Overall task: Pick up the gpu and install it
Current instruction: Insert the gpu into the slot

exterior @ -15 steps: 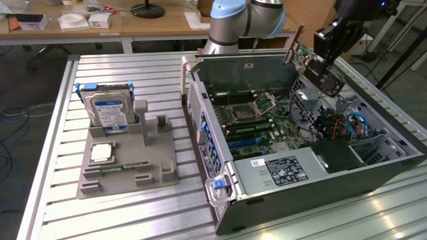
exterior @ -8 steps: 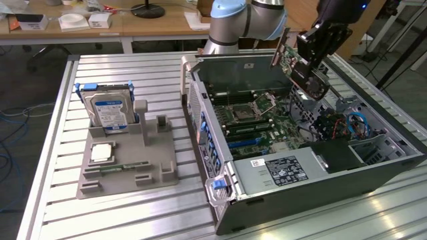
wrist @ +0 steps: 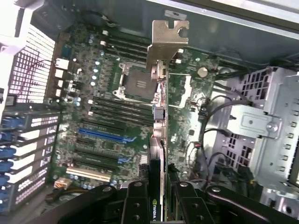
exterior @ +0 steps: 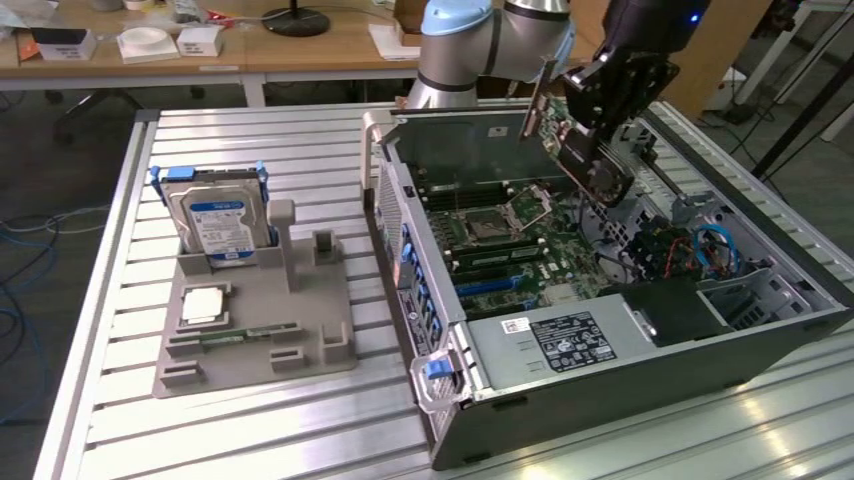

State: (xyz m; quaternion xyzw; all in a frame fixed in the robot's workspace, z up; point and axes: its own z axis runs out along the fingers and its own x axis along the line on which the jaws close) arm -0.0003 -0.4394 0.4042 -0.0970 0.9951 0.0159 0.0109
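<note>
- Computer case (exterior: 641,410) lies on its side on the slatted metal worktop (exterior: 240,430). Side panel is off and the motherboard (exterior: 521,250) is exposed.
- Inside the case: a bare CPU socket (wrist: 135,81) near the middle of the board, with blue expansion slots (wrist: 105,135) just beside it.
- A labelled power supply (exterior: 561,340) fills the end of the case nearest the exterior camera.
- Blue cables (exterior: 714,245) and a metal drive cage (wrist: 261,126) run along the case's side at the exterior view's right.
- Beside the case, at the exterior view's left, sits a grey holder (exterior: 300,320). It carries an upright hard drive (exterior: 220,220) with a blue-white label, a processor chip (exterior: 204,303) lying flat, and a green memory stick (exterior: 247,335).
- gpu (exterior: 587,165) is in the air over the case's far end, tilted, apart from the motherboard and slots.
- Wrist view has the card edge-on, with its silvery bracket (wrist: 166,39) towards the case's rear wall and the drive cage off to one side.
- Jaws are partly closed and clamped on the gpu. One black finger (wrist: 135,200) sits on each face, near the middle of the card's length.
</note>
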